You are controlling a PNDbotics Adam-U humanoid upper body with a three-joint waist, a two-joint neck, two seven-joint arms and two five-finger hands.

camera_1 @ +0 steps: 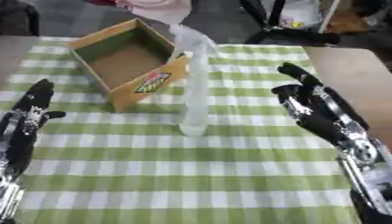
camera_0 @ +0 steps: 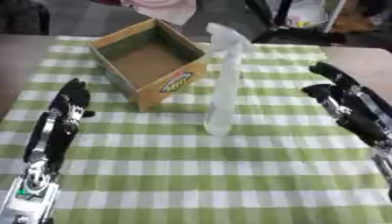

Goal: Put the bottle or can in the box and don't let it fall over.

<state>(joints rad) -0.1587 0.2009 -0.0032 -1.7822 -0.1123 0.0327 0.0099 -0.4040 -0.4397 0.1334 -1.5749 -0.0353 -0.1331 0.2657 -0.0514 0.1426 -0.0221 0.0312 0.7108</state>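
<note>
A desk under a green and white checked cloth fills most of both views. Past its far edge lie a grey floor and dark chair legs; bare brown desk shows at the right edge and the far left corner.

A tall clear spray bottle stands upright near the middle of the cloth, its white trigger head at the top. Just beside it on the left, toward the far left corner, sits an open cardboard box, set at an angle to the desk edge, with a printed label on its near side. Bottle and box look very close, whether touching I cannot tell.

The left robot hand hovers above the cloth at the left side, fingers straight and pointing away, holding nothing. The right robot hand sits at the right side, fingers extended and slightly apart, also holding nothing. Open cloth lies between each hand and the bottle, and the whole near half of the desk carries only the forearms.
</note>
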